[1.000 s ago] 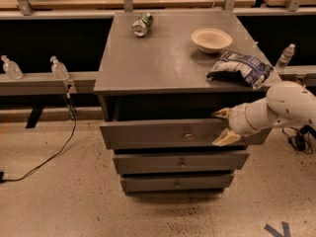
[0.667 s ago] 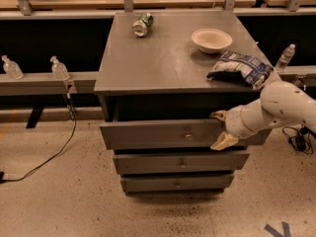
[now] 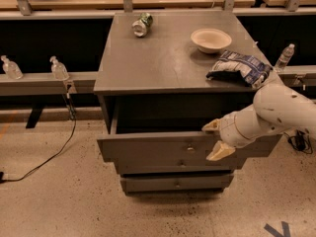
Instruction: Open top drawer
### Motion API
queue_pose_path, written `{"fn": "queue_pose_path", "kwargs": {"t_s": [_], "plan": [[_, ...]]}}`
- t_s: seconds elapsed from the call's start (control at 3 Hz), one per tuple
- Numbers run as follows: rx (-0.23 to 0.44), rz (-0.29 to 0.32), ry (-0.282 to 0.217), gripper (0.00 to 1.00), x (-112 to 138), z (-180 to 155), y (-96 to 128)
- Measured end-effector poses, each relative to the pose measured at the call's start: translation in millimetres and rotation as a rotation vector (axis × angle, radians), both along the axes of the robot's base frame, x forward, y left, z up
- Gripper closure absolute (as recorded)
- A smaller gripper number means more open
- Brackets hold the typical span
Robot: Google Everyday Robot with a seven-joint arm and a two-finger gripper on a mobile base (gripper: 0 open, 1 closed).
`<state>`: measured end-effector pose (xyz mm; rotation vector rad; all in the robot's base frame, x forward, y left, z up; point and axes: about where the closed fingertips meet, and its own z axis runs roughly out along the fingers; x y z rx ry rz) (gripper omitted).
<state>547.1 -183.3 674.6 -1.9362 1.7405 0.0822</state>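
Gripper (image 3: 216, 138) is at the right half of the top drawer (image 3: 148, 149), with the arm (image 3: 276, 110) coming in from the right. Fingers are spread: the upper tip sits above the front's top edge and the lower tip hangs over the front face. They look to straddle that edge. The drawer front looks to be clamped.

Key relation: the knob (image 3: 190, 147) is just left of the gripper, level with the gap between the fingertips. The drawer front's long axis runs left-right, and the pull direction is straight out of the cabinet (image 3: 163, 58), toward the camera. My read is that any further pull has to stay square to the front, since an off-centre grip this far right could rack the drawer.

Drawer status: already partly out. There's a dark gap between the front and the cabinet body, and the front stands proud of the two lower drawers (image 3: 148, 168), which are shut. I judge the task well along.

Containers:
- Drawer tray: interior in shadow, contents can't be told.
- Bowl (image 3: 211, 39) on the cabinet top: looks empty.
- Also up there: a can (image 3: 141, 24) on its side and a bag (image 3: 239, 68) near the right edge, above the arm. A jerky pull could shift them.
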Motion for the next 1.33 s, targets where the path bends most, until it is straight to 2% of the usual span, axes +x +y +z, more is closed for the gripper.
{"fn": "queue_pose_path", "kwargs": {"t_s": [0.33,0.67,1.0,1.33], "plan": [[-0.002,-0.008,-0.006,0.39,-23,13,4],[-0.002,-0.051,-0.002,0.40,-48,19,-3],[0.027,-0.167,0.010,0.46,-80,5,-26],[0.039,-0.201,-0.019,0.46,-91,6,-30]]}}
